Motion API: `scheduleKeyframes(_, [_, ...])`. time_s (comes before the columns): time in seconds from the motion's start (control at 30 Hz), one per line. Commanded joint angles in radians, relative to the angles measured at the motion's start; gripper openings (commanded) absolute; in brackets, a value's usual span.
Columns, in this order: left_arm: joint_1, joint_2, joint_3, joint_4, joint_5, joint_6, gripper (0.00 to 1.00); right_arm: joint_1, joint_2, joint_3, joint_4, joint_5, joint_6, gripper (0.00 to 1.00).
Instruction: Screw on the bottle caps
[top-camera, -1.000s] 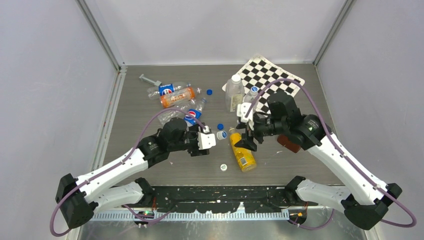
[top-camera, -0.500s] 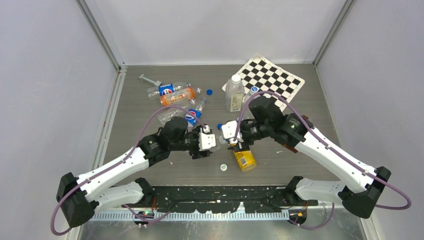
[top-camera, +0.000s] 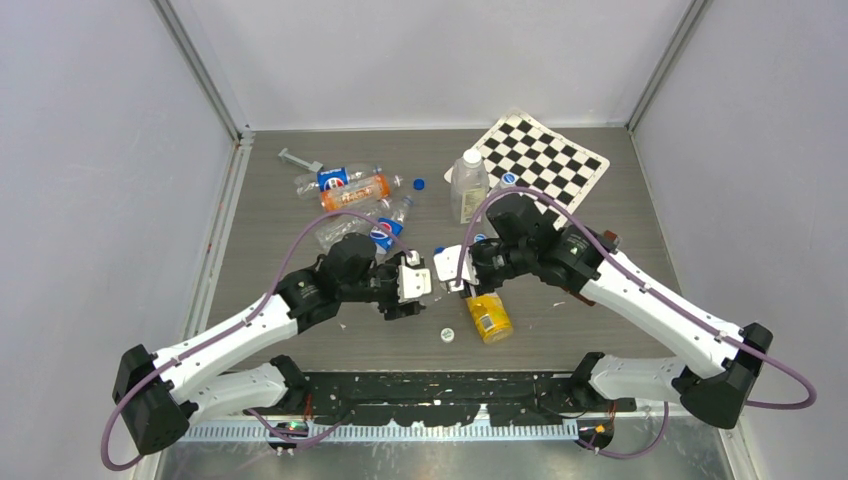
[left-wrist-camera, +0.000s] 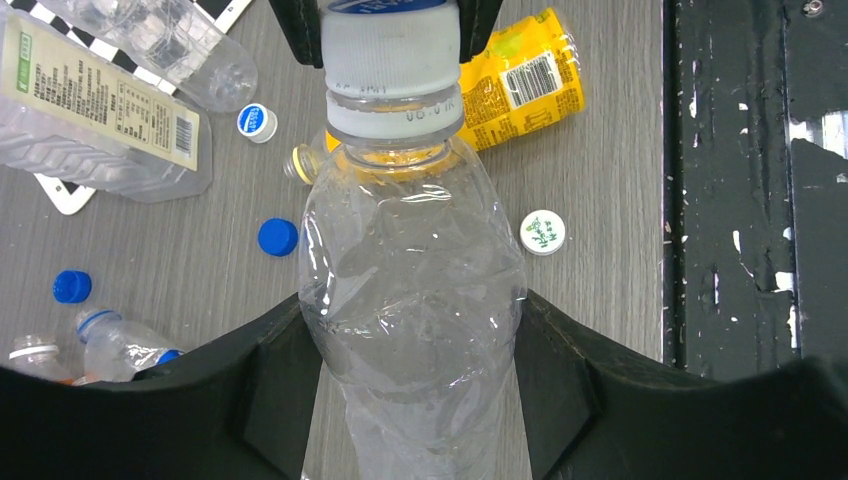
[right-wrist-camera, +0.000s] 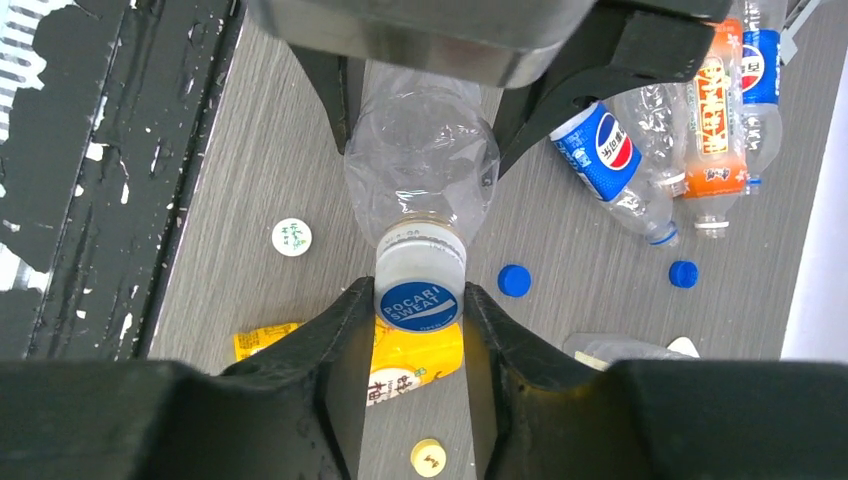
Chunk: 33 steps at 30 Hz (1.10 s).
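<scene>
A: Quick pass, biggest first. Table (top-camera: 280, 230)?

B: Cluttered. Soda bottles (top-camera: 345, 190) lie at the far left and a yellow bottle (top-camera: 487, 318) lies near the front, all still uncapped.

A: Arms?

B: They meet mid-table. The left gripper (top-camera: 408, 284) is clenched around the body of a clear bottle (left-wrist-camera: 410, 300), held off the table with its neck toward the right arm. The right gripper (top-camera: 453, 270) has its fingers pressed on both sides of the cap (right-wrist-camera: 419, 305), so it's grasping that.

A: Cap on?

B: It's seated on the neck. Can't tell how far it's threaded. I'd call it mid-screw.

A: The rest?

B: A labelled bottle (top-camera: 468, 187) and a slim bottle (top-camera: 503, 192) stand by the checkered board (top-camera: 555, 155). Both look topped, tightness unknown.

A: Loose caps?

B: Several. There's a blue cap (top-camera: 418, 184), a white cap (top-camera: 447, 335) and a yellow cap (right-wrist-camera: 427, 456), all on the table. So this doesn't look like the last bottle, just the one in progress.
</scene>
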Motion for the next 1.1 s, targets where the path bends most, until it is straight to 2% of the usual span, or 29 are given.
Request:
scheduleKeyframes(0.0, [-0.004,-0.007,0.041,0.031,0.008,-0.002,0.00,0.008,0.017,0.059,0.005,-0.009,0.075,0.29])
scheduleKeyframes(0.03, [-0.004,-0.010,0.039,0.036,0.001,-0.001,0.00,0.008,0.029,0.069,0.010,-0.012,0.109,0.26])
scheduleKeyframes(0.07, [-0.004,-0.014,0.034,0.043,-0.008,0.002,0.00,0.009,0.036,0.073,0.019,-0.002,0.218,0.19])
scheduleKeyframes(0.1, [-0.004,-0.019,0.031,0.054,-0.017,0.003,0.00,0.009,0.051,0.082,0.048,0.011,0.385,0.16])
scheduleKeyframes(0.13, [-0.004,-0.022,0.026,0.061,-0.027,0.007,0.00,0.009,0.059,0.084,0.067,0.056,0.474,0.11])
scheduleKeyframes(0.17, [-0.004,-0.026,0.023,0.069,-0.039,0.010,0.00,0.009,0.072,0.089,0.096,0.084,0.672,0.08])
scheduleKeyframes(0.2, [-0.004,-0.030,0.018,0.077,-0.052,0.013,0.00,0.009,0.078,0.094,0.104,0.147,0.762,0.04])
scheduleKeyframes(0.23, [-0.004,-0.034,0.015,0.083,-0.070,0.016,0.00,0.008,0.090,0.097,0.102,0.177,0.952,0.02])
scheduleKeyframes(0.4, [-0.004,-0.039,0.005,0.105,-0.107,0.027,0.00,-0.004,0.151,0.160,-0.018,0.358,1.439,0.01])
scheduleKeyframes(0.5, [-0.004,-0.044,0.003,0.116,-0.113,0.027,0.00,-0.046,0.174,0.175,-0.037,0.311,1.700,0.01])
scheduleKeyframes(0.63, [-0.005,-0.061,-0.001,0.120,-0.123,0.029,0.00,-0.082,0.157,0.127,0.047,0.246,1.865,0.03])
scheduleKeyframes(0.67, [-0.005,-0.064,-0.003,0.119,-0.123,0.028,0.00,-0.083,0.146,0.120,0.065,0.253,1.863,0.06])
scheduleKeyframes(0.7, [-0.005,-0.065,-0.002,0.118,-0.123,0.029,0.00,-0.083,0.138,0.118,0.072,0.263,1.828,0.15])
scheduleKeyframes(0.73, [-0.004,-0.063,0.000,0.114,-0.119,0.029,0.00,-0.083,0.121,0.115,0.091,0.262,1.749,0.20])
scheduleKeyframes(0.77, [-0.004,-0.061,0.002,0.109,-0.111,0.028,0.00,-0.082,0.111,0.113,0.101,0.248,1.694,0.33])
scheduleKeyframes(0.8, [-0.004,-0.056,0.006,0.104,-0.100,0.025,0.00,-0.082,0.088,0.111,0.111,0.242,1.575,0.39])
scheduleKeyframes(0.83, [-0.004,-0.052,0.009,0.101,-0.087,0.017,0.00,-0.082,0.075,0.111,0.111,0.231,1.511,0.51])
scheduleKeyframes(0.87, [-0.005,-0.047,0.012,0.097,-0.074,0.011,0.00,-0.082,0.047,0.112,0.109,0.223,1.370,0.55])
scheduleKeyframes(0.9, [-0.004,-0.044,0.018,0.092,-0.052,0.003,0.00,-0.082,0.016,0.111,0.105,0.210,1.299,0.61])
scheduleKeyframes(0.93, [-0.004,-0.040,0.022,0.089,-0.034,-0.006,0.00,-0.082,0.000,0.109,0.101,0.206,1.154,0.65])
scheduleKeyframes(0.97, [-0.004,-0.040,0.026,0.086,-0.019,-0.017,0.00,-0.082,-0.031,0.101,0.098,0.199,1.087,0.66])
scheduleKeyframes(1.07, [-0.004,-0.040,0.028,0.089,-0.005,-0.035,0.00,-0.083,-0.096,0.065,0.118,0.153,0.738,0.68])
